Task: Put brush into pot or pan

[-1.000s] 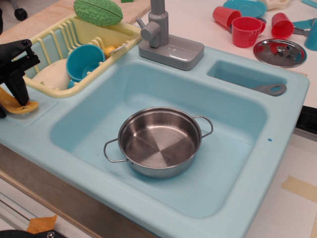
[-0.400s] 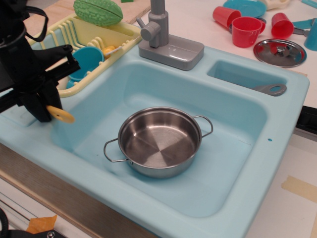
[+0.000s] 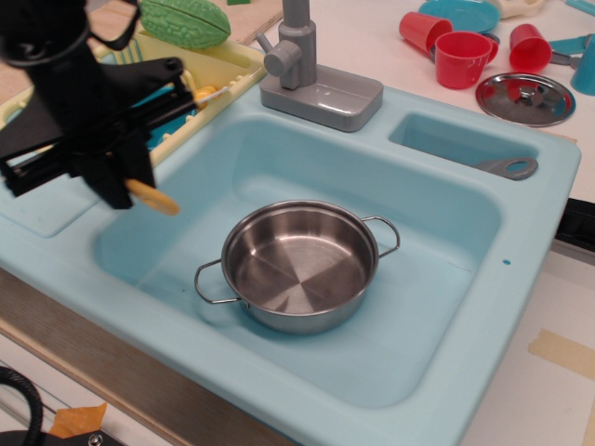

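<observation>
Over the sink's (image 3: 521,242) left edge, black gripper (image 3: 121,181) clenched on the brush (image 3: 153,197), held in the air, steel pot (image 3: 299,265) in the basin, apart to its right

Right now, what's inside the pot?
Nothing: the pot shows only its bare steel floor. The brush is held in the claw over the sink's left side, not yet in it.

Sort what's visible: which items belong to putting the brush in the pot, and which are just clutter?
Job: gripper, shut on the brush; steel pot in the sink.
Clutter: dish rack, faucet, red cups, steel lid, green vegetable toy.
</observation>
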Robot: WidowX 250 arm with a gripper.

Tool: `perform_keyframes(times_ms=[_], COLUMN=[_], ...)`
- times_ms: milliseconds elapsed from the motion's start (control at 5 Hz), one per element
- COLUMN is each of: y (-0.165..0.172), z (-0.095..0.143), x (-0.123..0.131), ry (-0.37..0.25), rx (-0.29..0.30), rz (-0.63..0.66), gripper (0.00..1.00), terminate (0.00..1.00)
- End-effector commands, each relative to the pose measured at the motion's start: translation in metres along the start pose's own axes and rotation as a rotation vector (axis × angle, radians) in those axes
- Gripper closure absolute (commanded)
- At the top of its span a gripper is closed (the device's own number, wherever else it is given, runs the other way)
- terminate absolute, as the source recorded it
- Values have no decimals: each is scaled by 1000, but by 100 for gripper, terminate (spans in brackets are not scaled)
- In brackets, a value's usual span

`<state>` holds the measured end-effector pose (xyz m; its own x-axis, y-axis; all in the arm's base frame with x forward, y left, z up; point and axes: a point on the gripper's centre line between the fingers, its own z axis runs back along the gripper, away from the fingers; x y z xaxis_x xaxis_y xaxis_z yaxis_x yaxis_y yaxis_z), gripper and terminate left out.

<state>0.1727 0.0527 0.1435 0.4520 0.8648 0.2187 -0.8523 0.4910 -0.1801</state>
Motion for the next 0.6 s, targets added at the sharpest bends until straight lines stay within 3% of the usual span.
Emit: perform_keyframes(times_ms=[0,200,400], y=[-39,-58,-75], z=[7,6,-3], x=[-10,-26,-44], ry=[-2,-4,4], rx=[-89,-166,-250], rz=[-106,-143,-125], gripper=[100,100,100], terminate=[0,0,100])
